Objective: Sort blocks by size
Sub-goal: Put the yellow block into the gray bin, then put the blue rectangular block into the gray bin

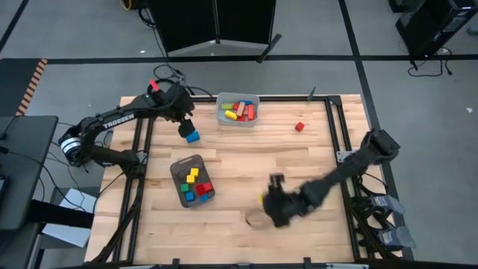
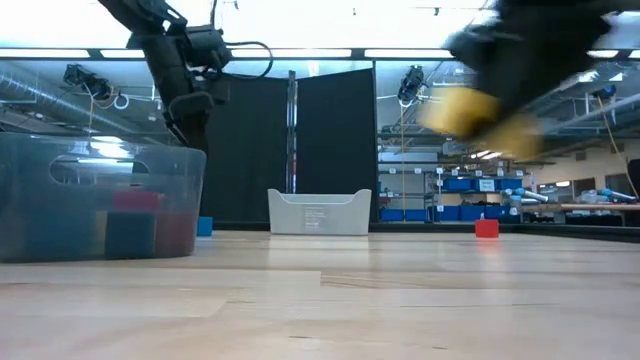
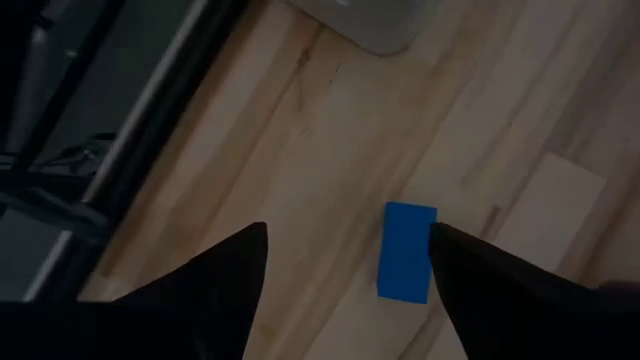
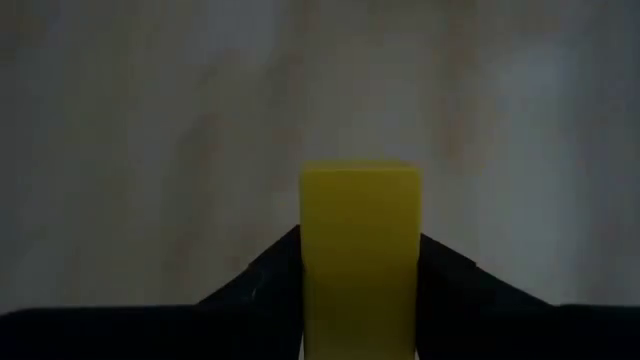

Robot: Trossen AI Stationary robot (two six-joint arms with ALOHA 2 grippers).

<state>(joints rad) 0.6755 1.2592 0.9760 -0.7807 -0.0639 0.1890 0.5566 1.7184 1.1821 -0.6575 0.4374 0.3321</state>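
Observation:
My right gripper (image 4: 360, 245) is shut on a yellow block (image 4: 360, 220) over the near middle of the table, and the block shows in the high view (image 1: 263, 199). My left gripper (image 3: 345, 235) hangs open above a blue block (image 3: 407, 250), which lies flat on the wood at the far left (image 1: 193, 137), close by one finger. The dark grey tray (image 1: 179, 168) and the light grey-blue bin (image 1: 224, 112) each hold several coloured blocks. A red block (image 1: 299, 127) sits alone at the far right. My right gripper pinches the yellow block by two opposite sides (image 4: 310, 270) between its two fingers. The block's free end (image 4: 360, 180) sticks out past the fingertips. The fingers slant downward. The block is lifted clear of the table, a yellow blur (image 2: 480, 118) well above the wood in the low view.
The tray (image 2: 100, 200) stands near the table's left middle, the bin (image 2: 319, 212) at the far edge. Black frame rails (image 1: 142, 149) run along the table's left and right sides. Bare wood lies between the tray, the red block (image 2: 486, 228) and the near edge.

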